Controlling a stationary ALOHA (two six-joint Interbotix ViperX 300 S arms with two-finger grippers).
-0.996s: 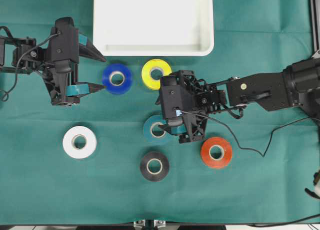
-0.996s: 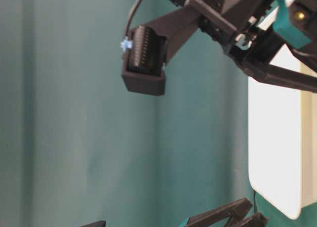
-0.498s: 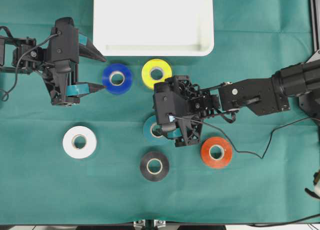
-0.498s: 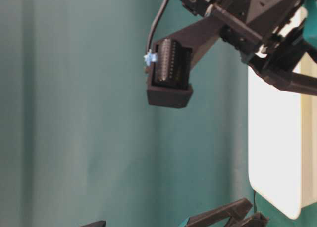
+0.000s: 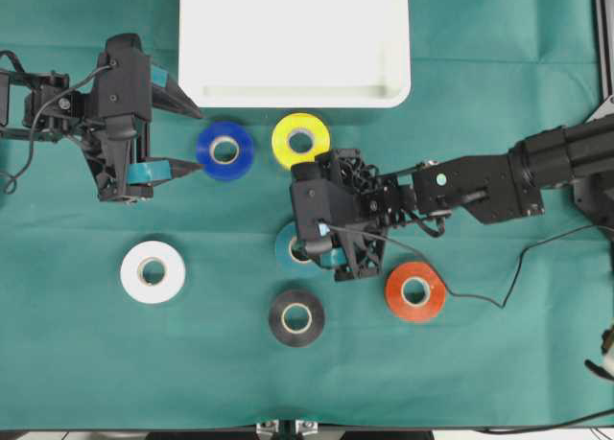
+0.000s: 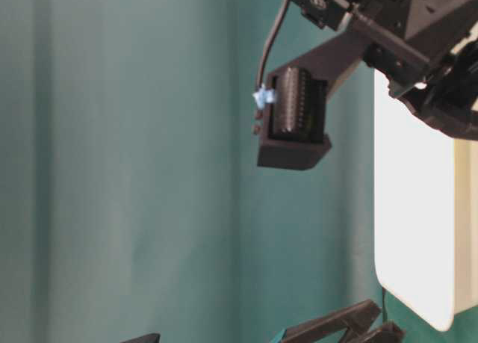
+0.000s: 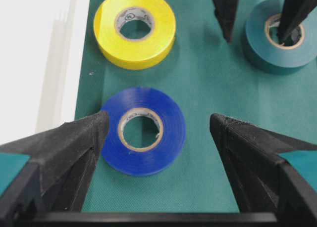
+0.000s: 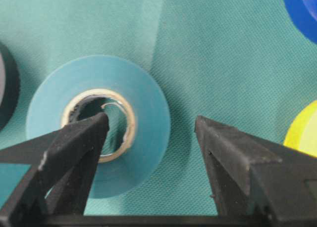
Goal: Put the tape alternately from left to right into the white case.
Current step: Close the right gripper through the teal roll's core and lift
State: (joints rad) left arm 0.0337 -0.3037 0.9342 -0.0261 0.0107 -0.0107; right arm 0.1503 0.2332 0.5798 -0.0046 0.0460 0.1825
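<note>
Right gripper [image 8: 151, 133] spread astride teal roll's [image 8: 143, 103] wall; left gripper [image 7: 156, 130] spread, slanting down.

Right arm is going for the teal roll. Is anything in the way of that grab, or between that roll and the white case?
Nothing blocks the open right gripper: one finger already sits in the teal roll's core. The yellow roll lies between it and the white case, so lift over it.

Six tape rolls [image 5: 224, 150] on cloth [image 5: 499, 66] just before the white case [image 5: 294, 43].
</note>
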